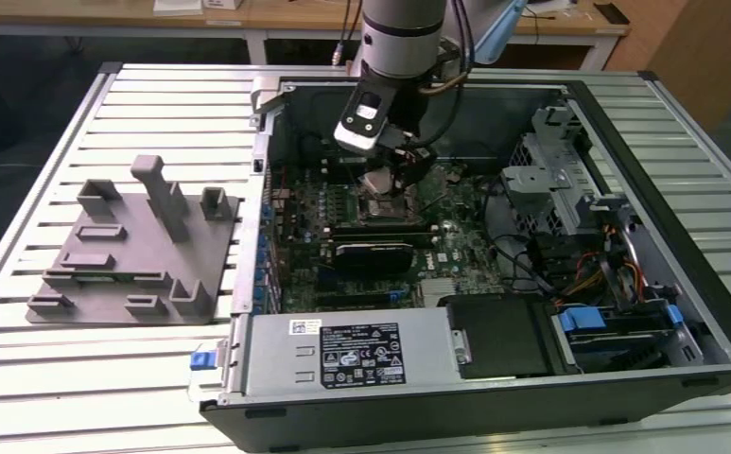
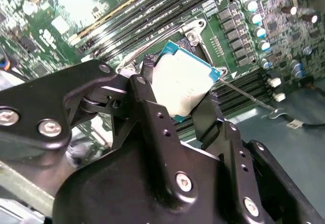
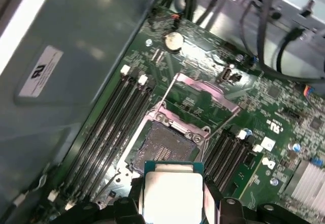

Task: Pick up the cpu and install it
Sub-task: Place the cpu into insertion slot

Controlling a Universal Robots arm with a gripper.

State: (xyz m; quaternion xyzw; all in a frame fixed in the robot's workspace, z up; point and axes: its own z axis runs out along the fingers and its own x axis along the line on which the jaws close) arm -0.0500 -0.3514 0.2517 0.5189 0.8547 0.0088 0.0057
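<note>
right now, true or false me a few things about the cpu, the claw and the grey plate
The claw is shut on the cpu. True.
The cpu is seated in the socket. False: the claw holds it and the socket is empty.
The grey fixture plate lies inside the case. False: it sits outside, on the exterior view's left of the case.
The socket's cover is lifted open. True.
</note>
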